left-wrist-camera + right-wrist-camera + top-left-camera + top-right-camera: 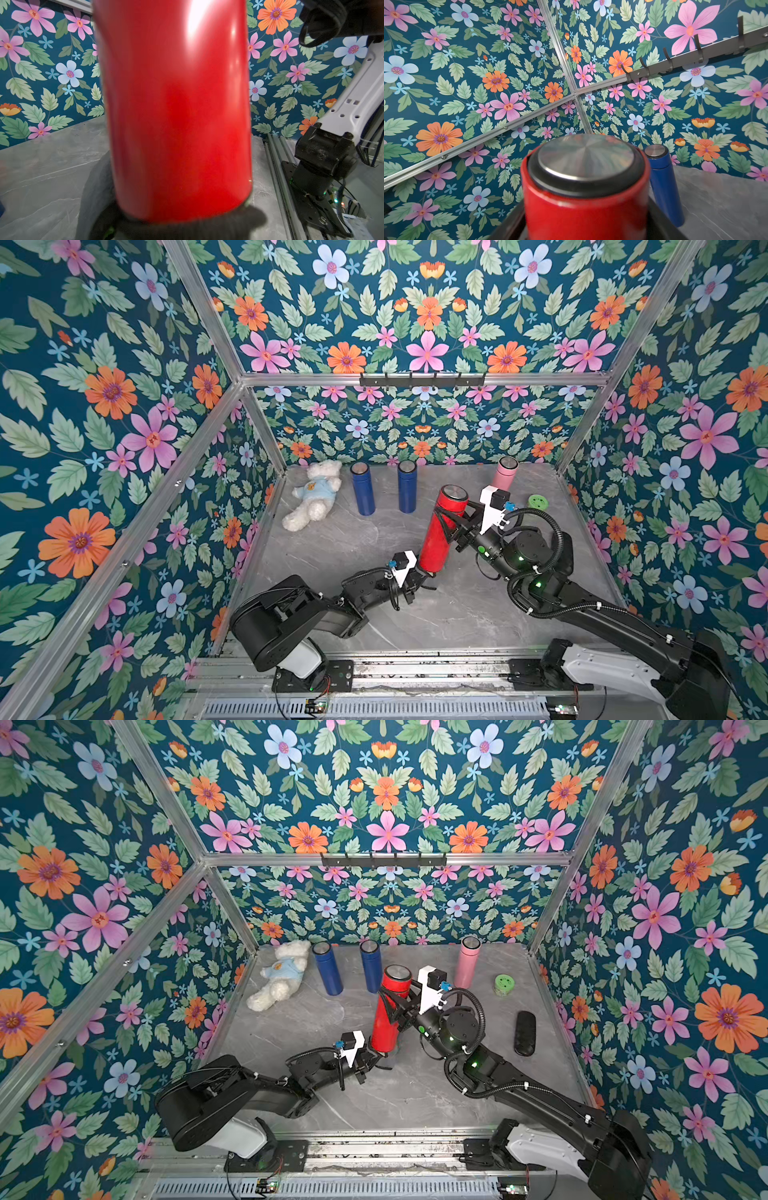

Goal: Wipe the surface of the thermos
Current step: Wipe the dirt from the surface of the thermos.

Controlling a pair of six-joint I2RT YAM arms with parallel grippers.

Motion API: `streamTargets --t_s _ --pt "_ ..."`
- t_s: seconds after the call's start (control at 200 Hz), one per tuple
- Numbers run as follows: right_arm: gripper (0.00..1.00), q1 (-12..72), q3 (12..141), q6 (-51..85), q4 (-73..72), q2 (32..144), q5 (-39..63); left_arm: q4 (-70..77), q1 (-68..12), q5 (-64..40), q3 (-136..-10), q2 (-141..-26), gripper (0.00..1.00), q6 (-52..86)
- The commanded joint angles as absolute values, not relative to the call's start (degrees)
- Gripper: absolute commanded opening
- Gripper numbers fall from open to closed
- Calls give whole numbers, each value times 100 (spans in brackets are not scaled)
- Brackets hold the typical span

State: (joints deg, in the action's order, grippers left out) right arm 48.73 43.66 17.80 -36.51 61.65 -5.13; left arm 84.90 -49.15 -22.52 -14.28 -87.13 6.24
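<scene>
- Grey marbled surface point(457, 614), boxed by floral walls point(415, 427) on three sides; metal rail point(415, 668) ran along the near edge.
- The red thermos point(440, 531) was held in the air over about mid-surface, well off every edge.
- The right gripper point(451, 516) clasped it just under the cap, jaws spread around the body.
- The left gripper point(419, 574) was nearly closed, at the thermos base.
- Back edge was crowded: teddy bear point(311, 499), two blue thermoses point(363, 489) point(407, 487), pink thermos point(503, 475), green disc point(539, 502).
- Bare surface lay open between the arms, toward the rail.
</scene>
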Motion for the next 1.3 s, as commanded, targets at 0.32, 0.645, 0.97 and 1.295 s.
streamTargets --t_s 0.32,0.645,0.97,1.295 --pt "0 5027 4441 915 -2834 6194 -1184 9703 -4922 -2117 -1277 -8331 0 554" --pt "0 5049 4203 950 -2650 5767 -1177 9131 -4920 -1873 -1158 -7705 0 331" --pt "0 5563 4376 1810 -3359 6151 -291 9185 -4916 -1920 -1402 -7880 0 330" --pt "0 5751 4572 1129 -3373 6596 -894 9512 -4922 -1991 -1385 -7868 0 499"
